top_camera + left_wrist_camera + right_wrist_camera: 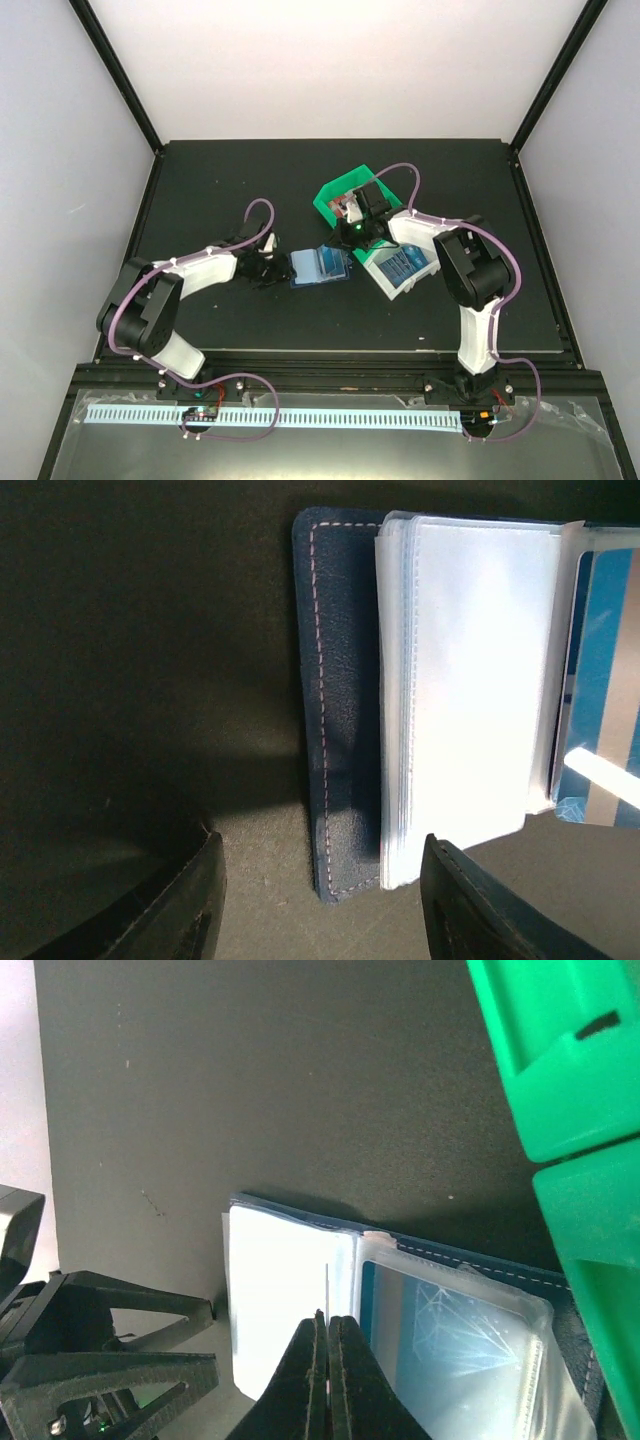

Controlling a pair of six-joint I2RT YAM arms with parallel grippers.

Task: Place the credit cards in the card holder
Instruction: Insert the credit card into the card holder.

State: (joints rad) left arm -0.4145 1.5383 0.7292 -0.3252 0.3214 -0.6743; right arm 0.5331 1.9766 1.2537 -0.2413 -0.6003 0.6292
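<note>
Centrally, open card holder [320, 267], matte black tabletop [220, 190], white walls [330, 60]

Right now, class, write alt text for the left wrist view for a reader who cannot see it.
An open dark blue wallet lies on a black table, its stack of clear sleeves on top, a blue card showing at the right edge. The left tool is open at the bottom.

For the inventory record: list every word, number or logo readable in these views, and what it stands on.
No text can be read.
card holder: no lettering on its cover or clear sleeves.
blue card in a sleeve: pale line drawing only, no words.
cards in the white bin: light marks, too small to read.
green bin: no label visible.
</note>
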